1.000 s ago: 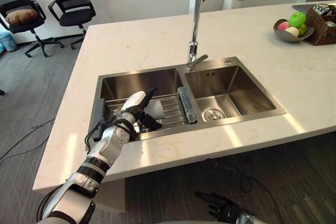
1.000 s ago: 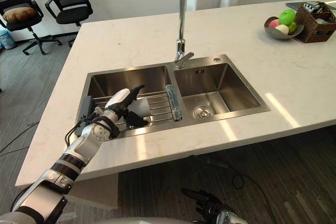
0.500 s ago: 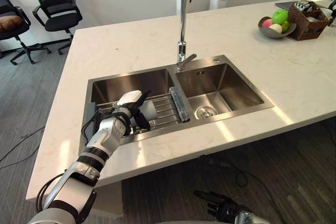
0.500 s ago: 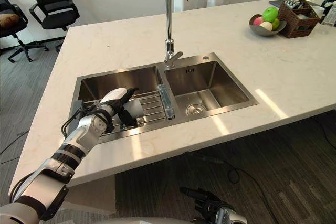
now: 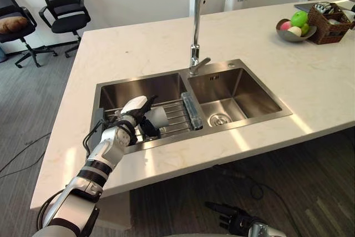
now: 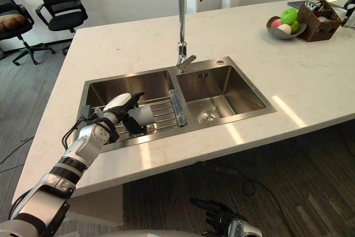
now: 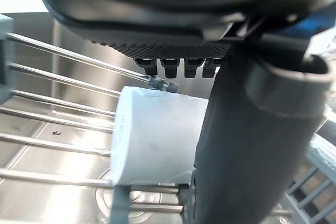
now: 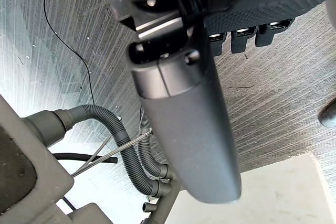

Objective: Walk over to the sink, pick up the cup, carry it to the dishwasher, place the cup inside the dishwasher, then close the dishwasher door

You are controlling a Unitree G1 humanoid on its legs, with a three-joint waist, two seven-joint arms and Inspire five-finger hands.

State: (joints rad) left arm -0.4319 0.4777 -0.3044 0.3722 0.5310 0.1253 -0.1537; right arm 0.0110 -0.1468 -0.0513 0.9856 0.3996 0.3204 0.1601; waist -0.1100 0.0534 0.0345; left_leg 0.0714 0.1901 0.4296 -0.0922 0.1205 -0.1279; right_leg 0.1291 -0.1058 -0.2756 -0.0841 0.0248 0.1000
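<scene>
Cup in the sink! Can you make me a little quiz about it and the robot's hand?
1. Where does the cup lie? A: on the wire rack in the left basin of the sink. B: in the right basin. C: on the counter.
2. True or false: the cup stands upright.
3. Fill in: the ___ hand is at the cup with its fingers spread open.
Key: 1 A. 2 false, it lies on its side. 3 the left hand.
</scene>
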